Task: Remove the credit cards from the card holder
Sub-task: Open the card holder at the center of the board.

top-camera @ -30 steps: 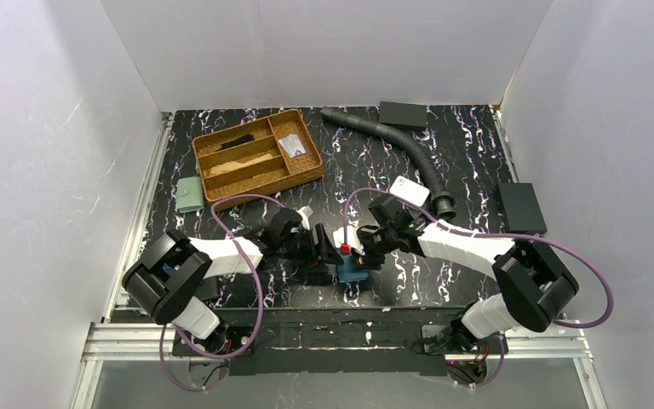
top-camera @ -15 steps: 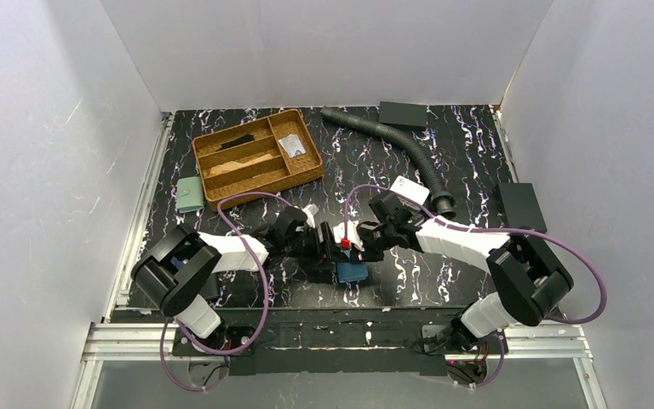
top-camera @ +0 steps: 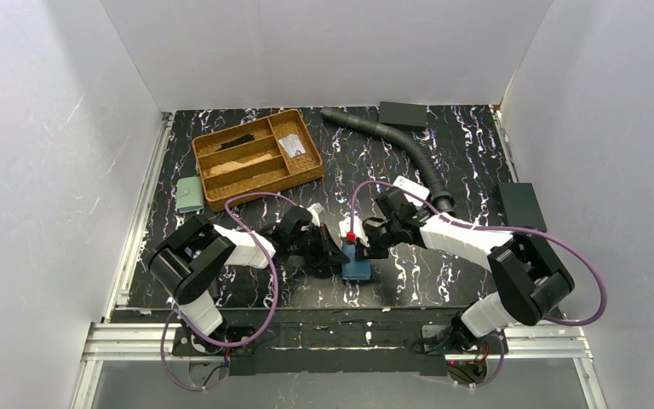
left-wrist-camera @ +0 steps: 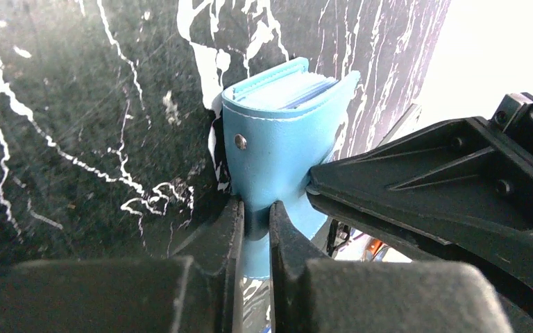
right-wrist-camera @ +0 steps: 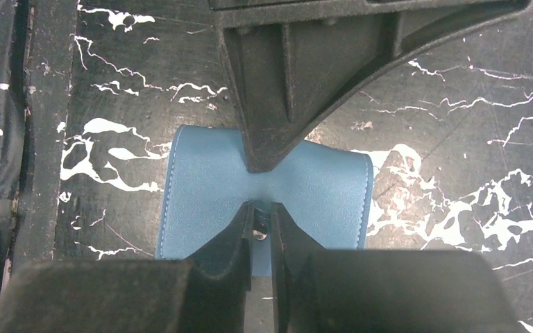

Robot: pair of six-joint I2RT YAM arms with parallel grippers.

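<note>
Both grippers pinch the blue card holder [top-camera: 357, 269] at the near middle of the marbled table [top-camera: 443, 281].
The left gripper [top-camera: 332, 251] has its jaws pressed onto one edge of the card holder, which stands folded on the table. The right gripper [top-camera: 362, 245] pinches the middle of the holder, close to the left. Thin cards [left-wrist-camera: 298, 94] show edge-on inside the open top.
</note>
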